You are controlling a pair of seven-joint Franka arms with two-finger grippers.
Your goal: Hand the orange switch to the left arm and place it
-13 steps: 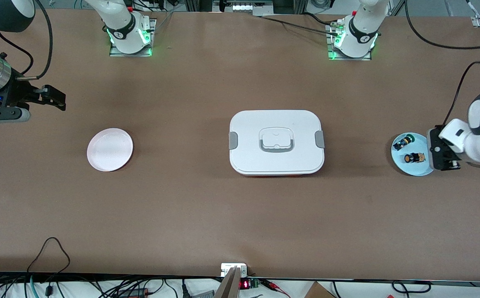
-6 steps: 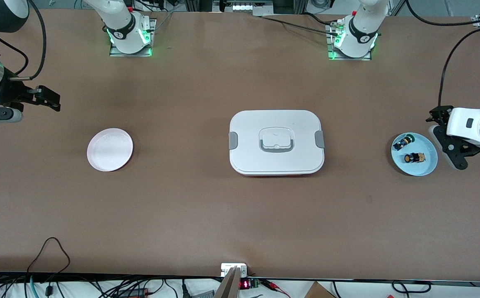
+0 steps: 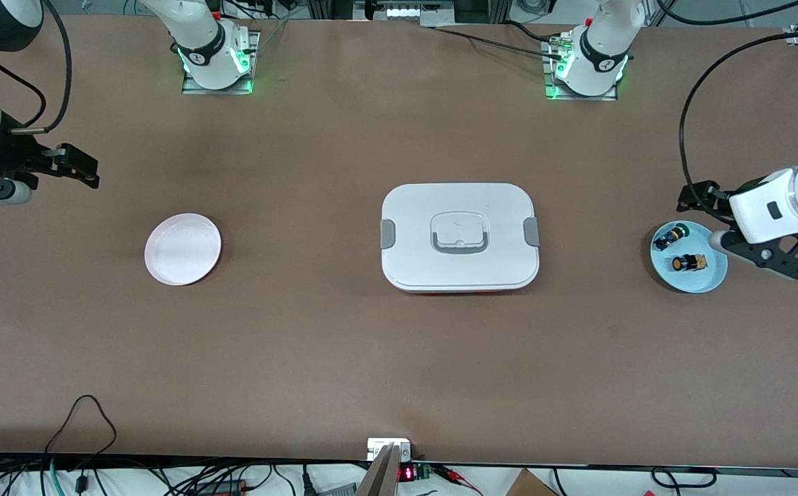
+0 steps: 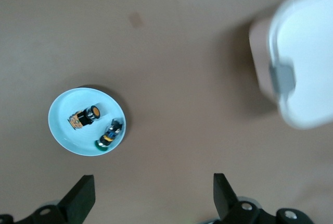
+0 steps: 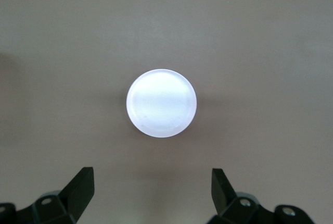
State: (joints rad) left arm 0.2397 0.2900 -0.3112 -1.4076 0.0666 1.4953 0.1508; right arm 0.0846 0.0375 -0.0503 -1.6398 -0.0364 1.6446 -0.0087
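The orange switch [image 3: 688, 262] [image 4: 86, 117] lies on its side on a light blue plate [image 3: 712, 275] [image 4: 62, 130] at the left arm's end of the table. My left gripper [image 3: 698, 196] [image 4: 153, 195] hangs open and holds nothing, over the table just beside that plate's rim. The white box [image 3: 460, 238] [image 4: 307, 52] with grey clips stands mid-table. My right gripper [image 3: 82, 167] [image 5: 151, 193] is open and holds nothing, high over the right arm's end of the table.
A second small switch with a green tip [image 3: 668, 236] [image 4: 109, 135] shares the blue plate, farther from the front camera than the orange one. A pale round plate [image 3: 182, 249] [image 5: 161, 102] sits toward the right arm's end.
The left hand has swung round from over the blue plate's outer edge to beside its rim on the bases' side. The right gripper drifted slightly outward. Both stayed open.
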